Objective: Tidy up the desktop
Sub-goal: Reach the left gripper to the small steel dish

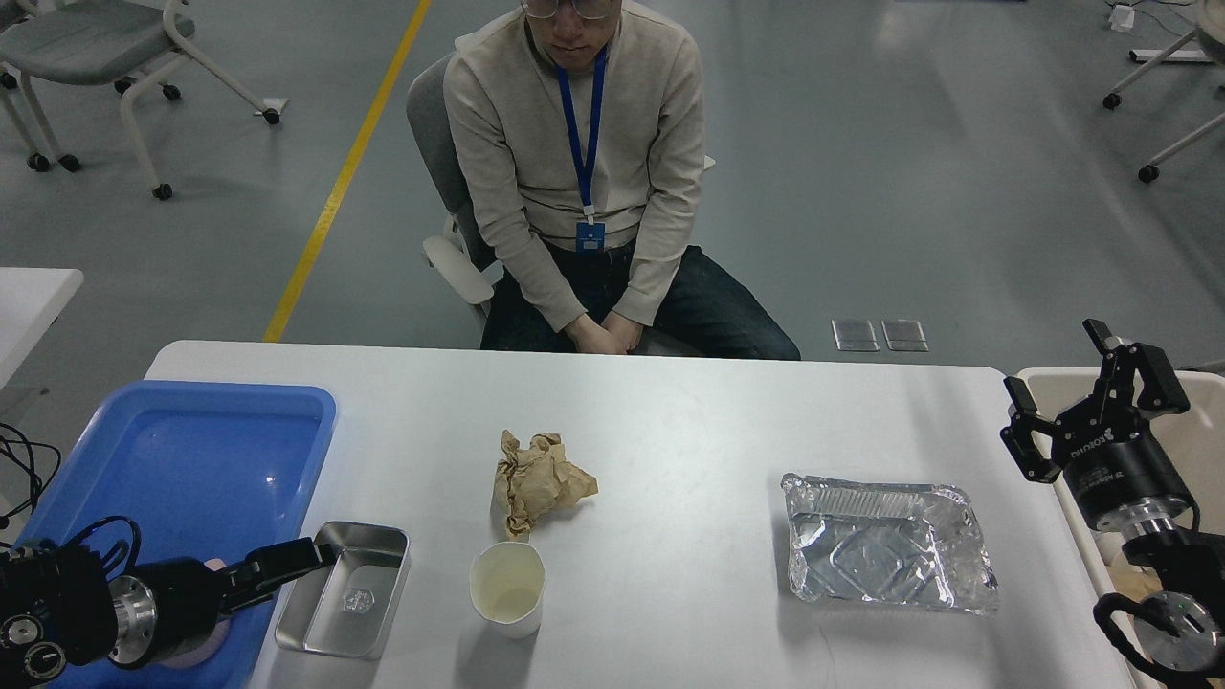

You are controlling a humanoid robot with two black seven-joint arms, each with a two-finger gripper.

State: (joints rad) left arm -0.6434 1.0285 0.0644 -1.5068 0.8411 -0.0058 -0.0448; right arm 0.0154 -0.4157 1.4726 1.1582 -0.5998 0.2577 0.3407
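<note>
The left gripper [292,557] reaches over the steel tin's [346,588] left rim; I cannot tell its grip. A cup [507,588], foil tray [888,543] and crumpled paper [538,480] lie on the desktop [689,421], which spans the frame. The right gripper [1091,402] hangs spread over the bin [1201,421].

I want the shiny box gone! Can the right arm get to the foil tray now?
Probably yes. The right gripper hangs open over the beige bin, just beside the foil tray, and only bare desktop lies between them.

A single head view looks forward and down across the desktop [670,431] from near.
</note>
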